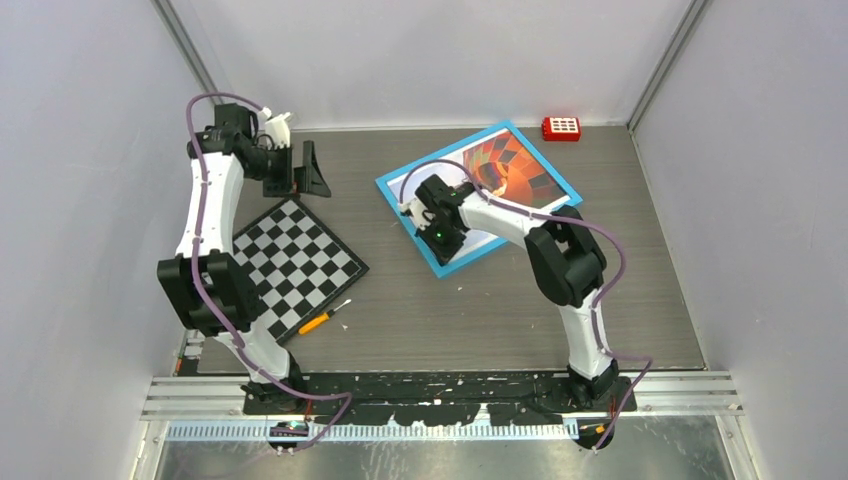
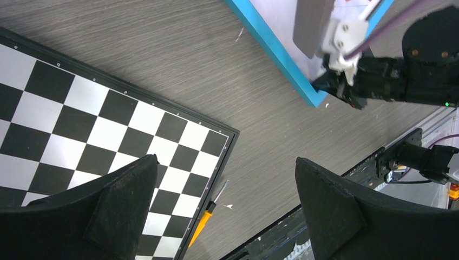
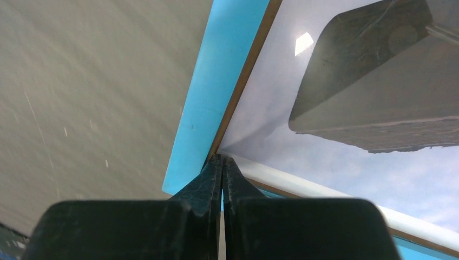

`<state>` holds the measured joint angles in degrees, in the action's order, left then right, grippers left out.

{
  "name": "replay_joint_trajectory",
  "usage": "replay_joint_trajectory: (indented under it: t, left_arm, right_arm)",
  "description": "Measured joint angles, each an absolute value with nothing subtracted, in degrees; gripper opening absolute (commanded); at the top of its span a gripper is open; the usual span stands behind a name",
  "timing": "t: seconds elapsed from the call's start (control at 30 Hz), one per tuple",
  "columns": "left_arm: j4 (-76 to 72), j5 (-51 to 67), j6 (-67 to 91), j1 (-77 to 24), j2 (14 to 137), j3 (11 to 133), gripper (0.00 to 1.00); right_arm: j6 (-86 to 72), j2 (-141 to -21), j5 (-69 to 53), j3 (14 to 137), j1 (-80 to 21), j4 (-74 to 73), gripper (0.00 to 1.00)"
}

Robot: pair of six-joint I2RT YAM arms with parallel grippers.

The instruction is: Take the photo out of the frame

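The photo [image 1: 515, 165] lay face up inside the frame [image 1: 441, 154], upper centre of the bench [image 1: 480, 320], so removal looked barely begun. The right claw [image 3: 222, 160] was pressed shut at the frame's bottom inner corner; whether it pinched the print's edge I couldn't tell. The left claw [image 2: 225, 160] hung wide open above the chequered board [image 1: 295, 260].

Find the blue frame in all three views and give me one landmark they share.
Top external: the frame lies tilted, above and right of the picture's centre.
Left wrist: its near corner and one blue edge cross the top, right of centre.
Right wrist: a blue edge runs up from the picture's centre.
Shared landmark: the right gripper, shut at the frame's near corner.
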<state>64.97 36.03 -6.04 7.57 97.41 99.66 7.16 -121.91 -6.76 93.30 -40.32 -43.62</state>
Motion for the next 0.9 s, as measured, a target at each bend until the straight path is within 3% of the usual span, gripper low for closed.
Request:
replay_joint_trajectory:
  t: [0.43,0.5,0.77,0.9]
  left_arm:
    - [66.08,31.79,-10.02,0.82,104.05,101.51,1.00]
    - [66.08,30.83,-10.44,-2.48,105.82,102.48,1.00]
    - [64.95,28.38,-9.89,-14.31,118.32,111.37,1.00]
    - [64.71,27.99,-9.08,-17.52,126.67,119.46,1.00]
  right_arm:
    - [21.61,-101.78,-8.29,67.66,-36.64,-56.82,0.12]
    - [21.76,-99.66,-8.91,67.20,-34.26,-58.57,0.19]
    - [21.15,-86.65,-15.46,67.31,-17.91,-61.36,0.68]
    - [19.33,-82.98,-17.69,67.31,-12.08,-61.78,0.82]
